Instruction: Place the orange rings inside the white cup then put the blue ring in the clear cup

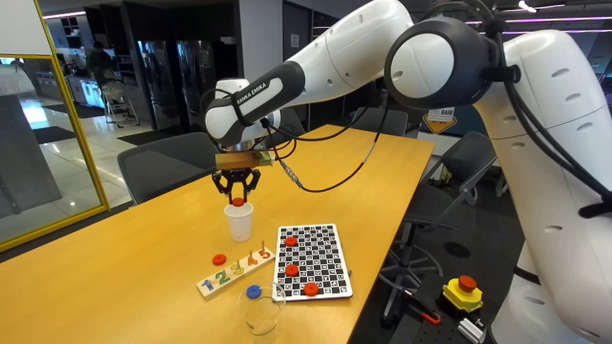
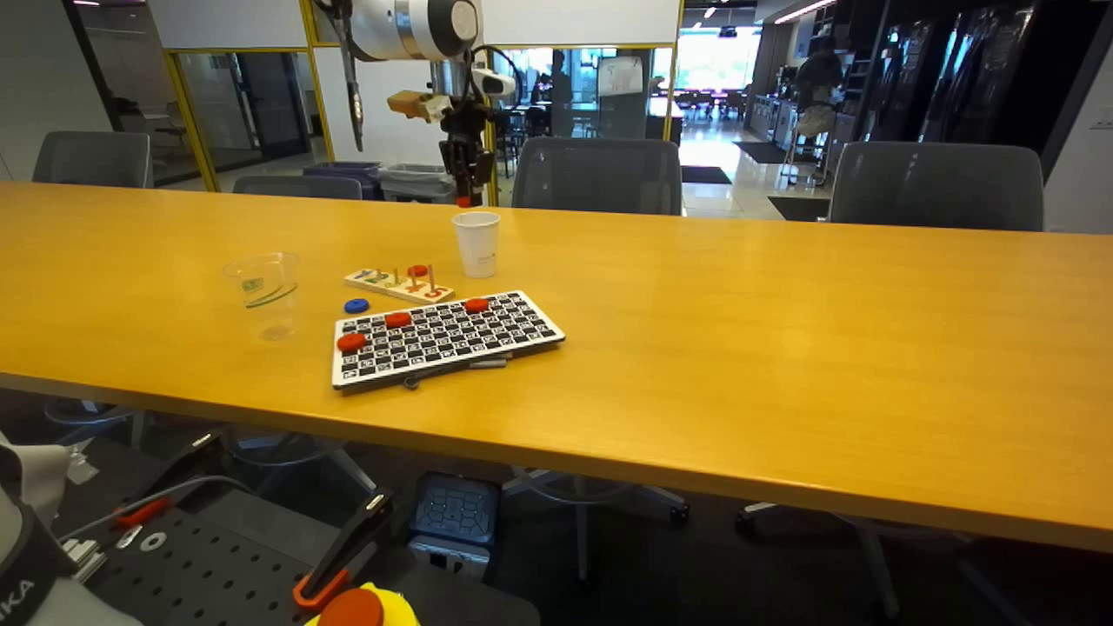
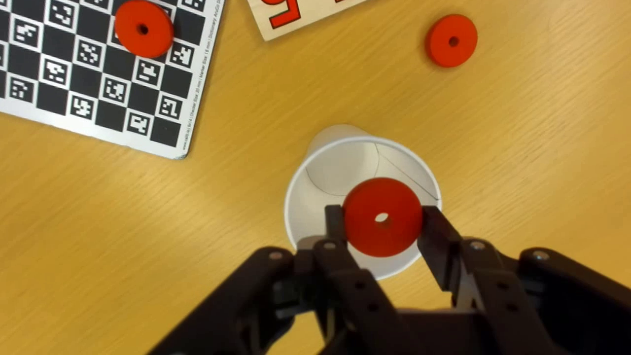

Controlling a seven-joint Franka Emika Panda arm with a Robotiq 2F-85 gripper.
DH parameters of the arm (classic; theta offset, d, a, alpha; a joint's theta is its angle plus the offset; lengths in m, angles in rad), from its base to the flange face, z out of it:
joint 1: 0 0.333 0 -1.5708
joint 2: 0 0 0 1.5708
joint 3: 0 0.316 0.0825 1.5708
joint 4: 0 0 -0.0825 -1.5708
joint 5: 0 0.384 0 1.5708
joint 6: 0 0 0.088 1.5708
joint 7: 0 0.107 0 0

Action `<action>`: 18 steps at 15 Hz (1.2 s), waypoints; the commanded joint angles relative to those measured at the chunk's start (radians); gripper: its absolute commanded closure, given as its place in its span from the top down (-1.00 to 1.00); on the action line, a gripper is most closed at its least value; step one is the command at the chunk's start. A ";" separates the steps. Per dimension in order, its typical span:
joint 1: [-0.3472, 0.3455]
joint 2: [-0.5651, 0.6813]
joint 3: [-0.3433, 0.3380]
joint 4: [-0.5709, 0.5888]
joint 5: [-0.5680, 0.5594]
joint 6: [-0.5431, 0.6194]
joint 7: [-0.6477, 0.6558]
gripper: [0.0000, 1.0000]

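Robotiq gripper (image 1: 238,199) pinching an orange ring (image 3: 382,239), white paper cup (image 1: 239,224) just beneath the gripper, the cup's inner seam in the wrist view alone, clear plastic cup (image 2: 272,300) and blue ring (image 2: 356,306) (both exterior views only) well apart from it, held ring flat, round, centrally holed

In both exterior views we see a long wooden tabletop (image 1: 143,248) with a black-and-white checkered board (image 1: 315,255) (we notice small printed markers in its white squares). Just beside it, apart, lies a narrow wooden number board (image 1: 237,273) with upright pegs and coloured numerals from 1 to 5; in the wrist view we catch only its end. Around the tabletop we count several grey chairs (image 2: 596,174). Behind them, in an exterior view, we spot bins (image 2: 416,181); in an exterior view we find an orange diamond-shaped sign (image 1: 439,125) and a yellow-framed glass panel (image 1: 43,143).
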 commanded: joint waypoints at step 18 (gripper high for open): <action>0.061 -0.016 0.020 0.066 0.033 -0.081 -0.033 1.00</action>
